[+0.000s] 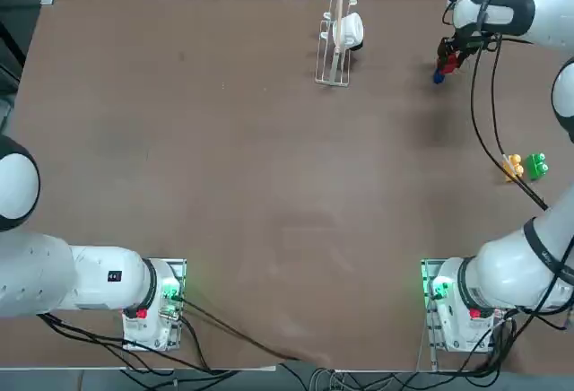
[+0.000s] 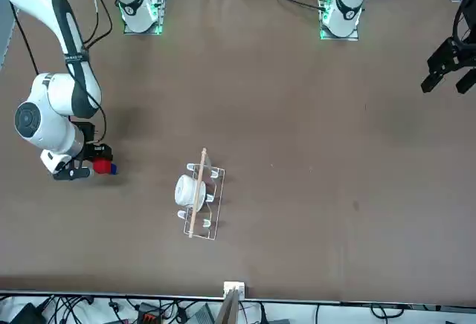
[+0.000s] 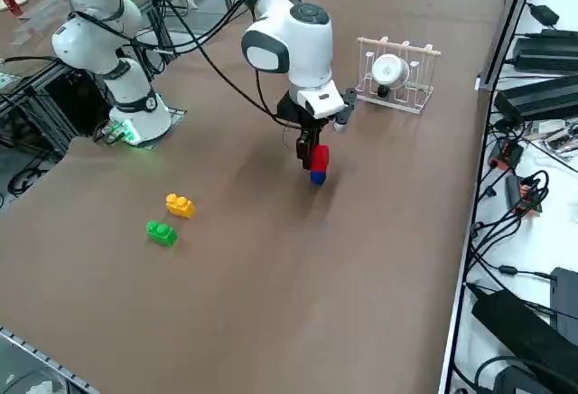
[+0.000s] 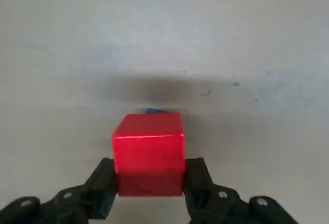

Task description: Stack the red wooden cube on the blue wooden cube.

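Reaching far across the table, the right gripper (image 4: 149, 183) points down, clenched on the red wooden cube (image 4: 148, 152) resting atop the blue wooden cube (image 3: 318, 177).

Robotics lab. Brown table (image 1: 224, 140) with bolted-down arm bases (image 1: 448, 306), cable bundles (image 3: 519, 186) and black power units (image 3: 542, 96) along the edges.

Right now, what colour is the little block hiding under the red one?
Dark blue. It shows best in the right side view, directly beneath the red cube.
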`<state>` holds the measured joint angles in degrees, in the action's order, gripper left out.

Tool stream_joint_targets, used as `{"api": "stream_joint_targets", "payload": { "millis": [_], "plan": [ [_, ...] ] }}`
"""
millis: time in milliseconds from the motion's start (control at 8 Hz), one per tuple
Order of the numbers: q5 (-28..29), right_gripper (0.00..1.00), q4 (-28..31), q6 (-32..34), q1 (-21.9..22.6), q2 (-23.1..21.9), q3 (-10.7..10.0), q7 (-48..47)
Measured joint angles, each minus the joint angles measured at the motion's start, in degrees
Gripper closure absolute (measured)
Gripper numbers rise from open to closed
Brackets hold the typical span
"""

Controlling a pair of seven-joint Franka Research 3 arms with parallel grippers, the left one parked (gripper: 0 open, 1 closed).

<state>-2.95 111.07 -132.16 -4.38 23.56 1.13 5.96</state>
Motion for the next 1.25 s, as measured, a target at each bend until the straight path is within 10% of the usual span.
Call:
{"api": "stream_joint_targets", "payload": {
  "millis": [1250],
  "plan": [
    [0.47, 0.11, -0.08, -0.04, 0.00, 0.00, 0.00, 0.00]
  ]
}}
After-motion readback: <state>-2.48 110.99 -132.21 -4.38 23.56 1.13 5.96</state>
